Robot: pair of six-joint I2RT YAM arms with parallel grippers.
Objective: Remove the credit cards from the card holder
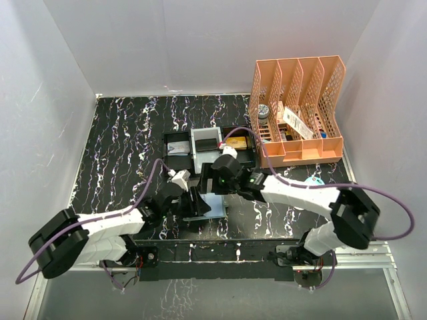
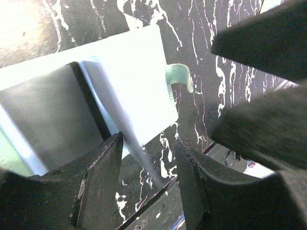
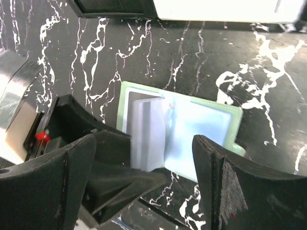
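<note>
The card holder lies open on the black marbled table, pale blue inside with a sage-green rim and a side tab. One leaf stands up, and its thin edge runs between my left gripper's fingers without filling the gap. A dark grey credit card shows in the left half. My left gripper is open at the holder's left side. My right gripper hovers just above the holder, fingers spread wide and empty.
Behind the holder stand a black tray, a white tray with a dark card, and another black tray with a gold card. An orange file rack fills the back right. A teal object lies near the right arm.
</note>
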